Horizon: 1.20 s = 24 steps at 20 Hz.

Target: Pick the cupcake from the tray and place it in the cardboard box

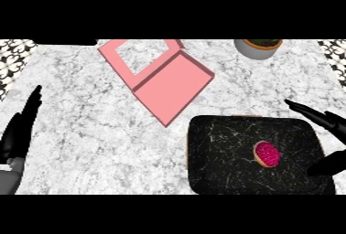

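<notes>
A cupcake with pink topping lies on the black marbled tray at the lower right of the counter. My right hand is open at the tray's right edge, fingers stretched toward the upper left and thumb low beside the cupcake, not touching it. The pink box with its lid folded open lies at the upper middle. My left hand rests open at the left edge, fingers pointing up.
A grey pot with a plant stands at the upper right, beyond the tray. Tiled floor patches show at both upper corners. White marble counter stretches between the left hand, the box and the tray.
</notes>
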{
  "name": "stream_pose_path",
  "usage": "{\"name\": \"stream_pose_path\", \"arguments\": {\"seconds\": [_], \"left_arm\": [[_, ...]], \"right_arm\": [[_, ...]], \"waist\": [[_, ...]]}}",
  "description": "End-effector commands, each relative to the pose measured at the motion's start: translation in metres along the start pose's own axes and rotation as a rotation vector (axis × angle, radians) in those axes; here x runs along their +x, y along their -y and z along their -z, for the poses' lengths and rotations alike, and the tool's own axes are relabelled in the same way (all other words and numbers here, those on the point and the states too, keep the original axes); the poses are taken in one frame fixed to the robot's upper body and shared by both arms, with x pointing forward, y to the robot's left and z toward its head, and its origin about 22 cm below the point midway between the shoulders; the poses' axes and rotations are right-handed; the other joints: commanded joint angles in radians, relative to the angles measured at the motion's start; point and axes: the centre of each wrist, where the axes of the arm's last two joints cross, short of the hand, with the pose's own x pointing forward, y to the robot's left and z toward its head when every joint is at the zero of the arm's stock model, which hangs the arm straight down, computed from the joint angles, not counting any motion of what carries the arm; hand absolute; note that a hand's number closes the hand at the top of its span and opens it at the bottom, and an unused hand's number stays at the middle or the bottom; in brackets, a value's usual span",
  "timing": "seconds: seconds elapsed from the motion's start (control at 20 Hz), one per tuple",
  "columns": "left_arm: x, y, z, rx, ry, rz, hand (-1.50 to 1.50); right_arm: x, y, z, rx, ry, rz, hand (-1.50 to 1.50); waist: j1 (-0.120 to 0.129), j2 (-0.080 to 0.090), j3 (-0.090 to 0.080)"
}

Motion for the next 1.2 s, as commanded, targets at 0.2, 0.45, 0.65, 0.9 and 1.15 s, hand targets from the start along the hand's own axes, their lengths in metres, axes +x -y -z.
{"name": "stream_pose_path", "arguments": {"seconds": [0.2,0.45,0.65,0.9,1.15], "left_arm": [[-0.014,-0.014,0.004,0.019,-0.009,0.006,0.00],[-0.008,0.009,-0.009,0.012,-0.018,0.011,0.00],[-0.009,-0.009,-0.005,0.004,-0.032,0.004,0.00],[-0.011,-0.010,-0.015,0.009,-0.029,0.000,0.00],[-0.014,-0.013,-0.002,0.017,-0.046,0.004,0.00]], "right_arm": [[0.004,0.022,0.037,0.358,-0.007,-0.208,-1.50],[0.009,0.006,0.073,0.515,-0.078,-0.313,-1.50],[0.017,0.018,0.089,0.584,-0.100,-0.304,-1.50],[0.007,-0.021,0.086,0.588,-0.107,-0.355,-1.50],[0.021,-0.006,0.110,0.586,-0.106,-0.362,-1.50]], "waist": [[0.001,-0.004,-0.003],[-0.008,-0.011,-0.003],[-0.016,-0.012,-0.004],[-0.026,-0.014,-0.003],[-0.031,-0.013,-0.004]]}}
